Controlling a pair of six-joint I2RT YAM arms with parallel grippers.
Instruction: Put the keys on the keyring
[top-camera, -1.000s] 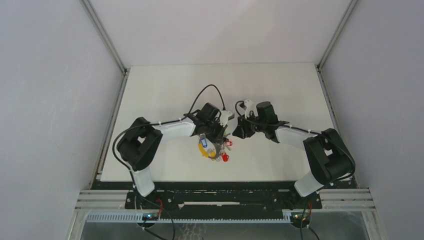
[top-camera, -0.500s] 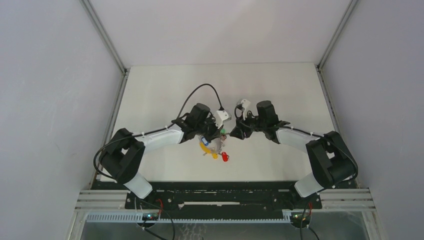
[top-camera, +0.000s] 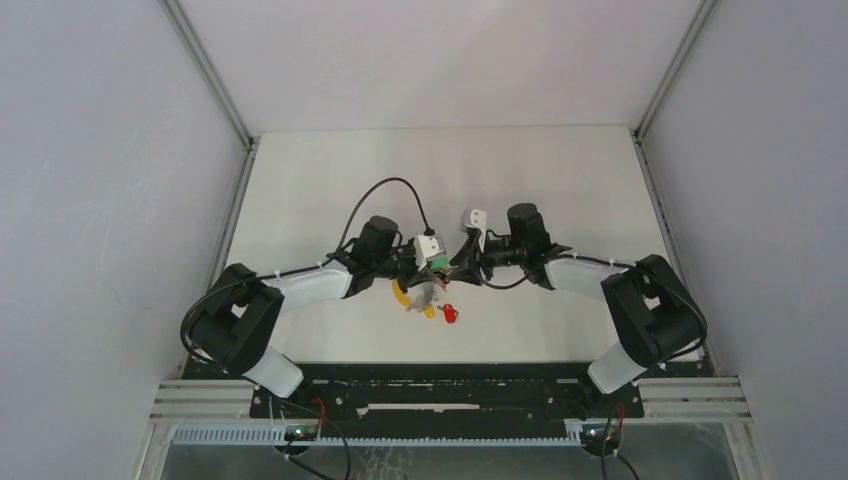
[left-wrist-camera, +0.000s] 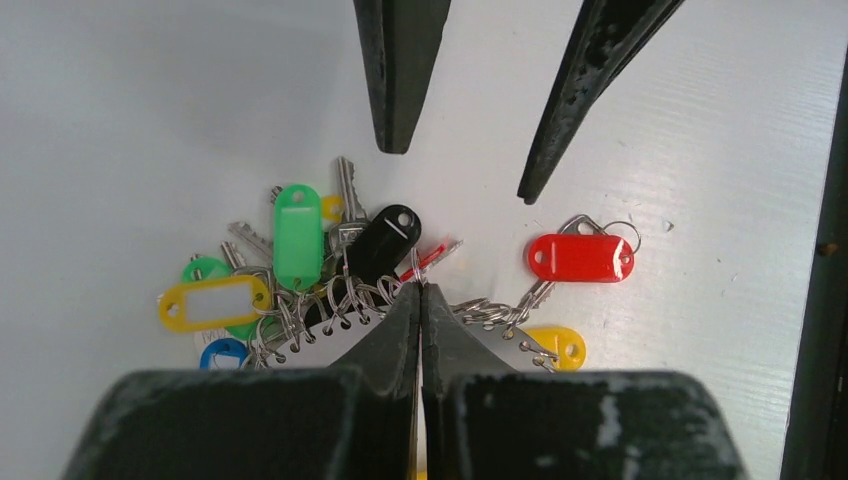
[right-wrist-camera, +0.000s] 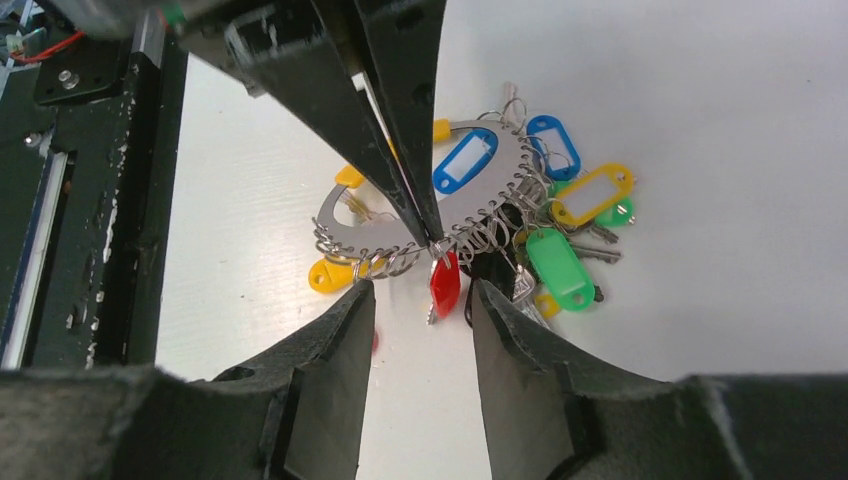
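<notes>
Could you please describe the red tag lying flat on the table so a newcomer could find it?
On the white table, a bunch of keys lies between the two arms. The red tag lies flat beyond its right-arm side, beside a yellow tag; the other red tag hangs from the left gripper.

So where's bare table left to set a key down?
Free: the table from the arms back to the wall, plus strips outside each arm. Crowded: near centre, where left gripper, right gripper, keyring and red key bunch together.

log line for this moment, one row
left gripper: shut on red-tagged key's small ring | right gripper: open, aimed at red-tagged key
</notes>
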